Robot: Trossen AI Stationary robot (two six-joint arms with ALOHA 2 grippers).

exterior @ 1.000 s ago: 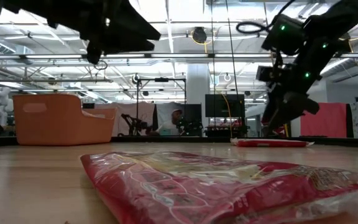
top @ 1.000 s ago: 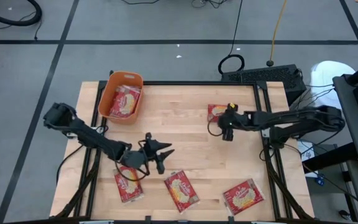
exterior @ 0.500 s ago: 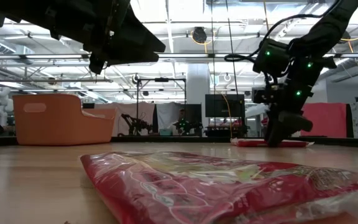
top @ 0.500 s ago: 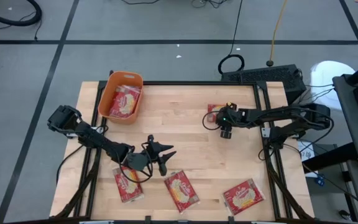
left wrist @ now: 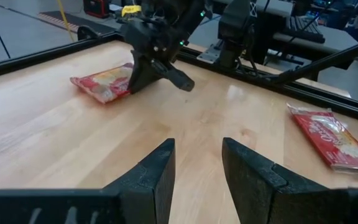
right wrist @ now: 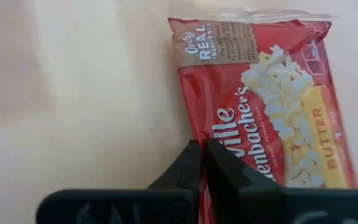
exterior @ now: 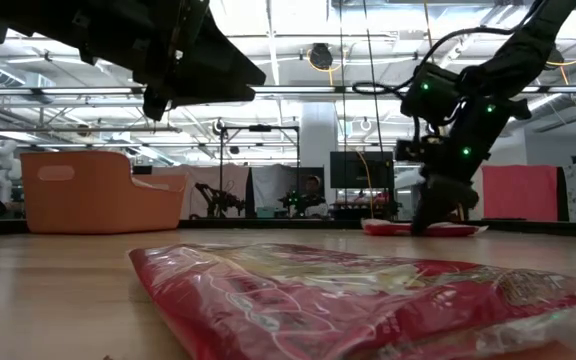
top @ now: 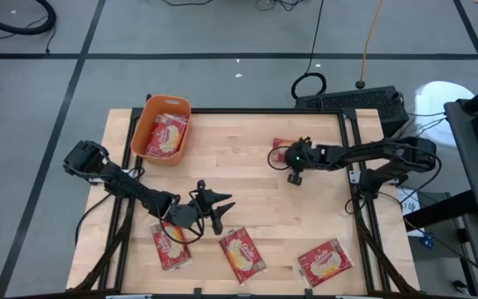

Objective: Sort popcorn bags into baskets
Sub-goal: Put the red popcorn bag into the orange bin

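A red popcorn bag lies flat on the wood at the far right of the table. My right gripper points down at the bag's long edge with its fingers shut. My left gripper hangs open above the near middle of the table with nothing between its fingers. Three more popcorn bags lie flat along the near edge. The orange basket stands at the far left with bags inside it. My right gripper is shut at the bag's long side edge, about halfway along it, coming from above with the fingers pointing down. The fingertips themselves cover the spot, so how much of the wrapper lies between them I cannot tell. The bag rests flat on the table.
Black frame rails run along the table's left and right edges. Bare wood lies between the basket and the right gripper. In the low view the nearest bag fills the foreground.
My right gripper has come down onto the far-right bag, shifted a little toward the table's left, and shut at its edge. The bag has slid slightly toward the left with it. My left gripper has sunk a little.
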